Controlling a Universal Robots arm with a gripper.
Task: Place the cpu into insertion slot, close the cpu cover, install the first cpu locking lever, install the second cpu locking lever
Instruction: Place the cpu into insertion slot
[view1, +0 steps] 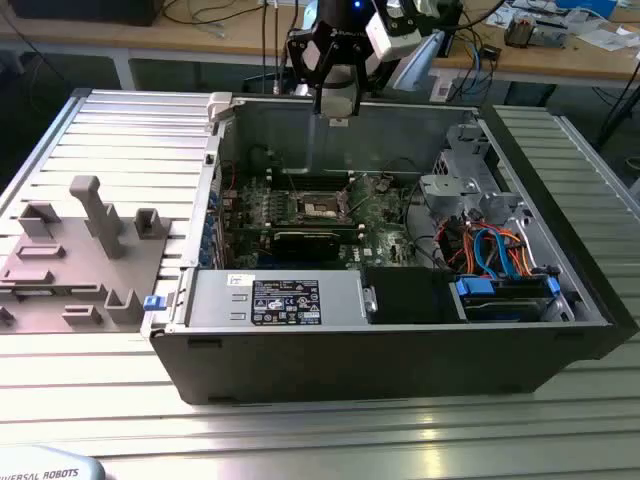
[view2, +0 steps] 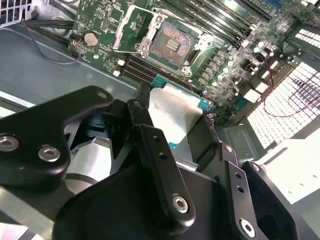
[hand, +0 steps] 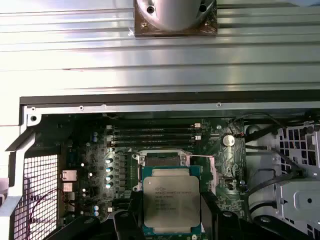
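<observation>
Ribbed aluminium worktop (view1: 400, 430) carrying a black, side-panel-off computer case (view1: 380, 350), with a grey moulded fixture plate (view1: 70, 270) at the exterior view's left and wooden benches (view1: 560, 60) strewn with cables along the back of the room. The green motherboard (view1: 300, 215) lies flat on the case floor. At its middle is the square insertion slot (view1: 322, 207) with a dark centre and a pale metal rim, its contacts bare in the second wrist view (view2: 170, 45) (hand: 161, 159). The thin silver windowed cpu cover (view2: 150, 32) stands raised beside the slot. The black two-fingered end effector (view1: 335, 105) hangs over the rear wall of the case, its fingers (hand: 207, 210) pinching the small flat square cpu (hand: 171, 200) with a dull silver top between them. The cpu is held level, metal face upward, above the board and not seated. Its slightly longer sides run along the fingers, and its edges lie parallel to the slot's rim.
</observation>
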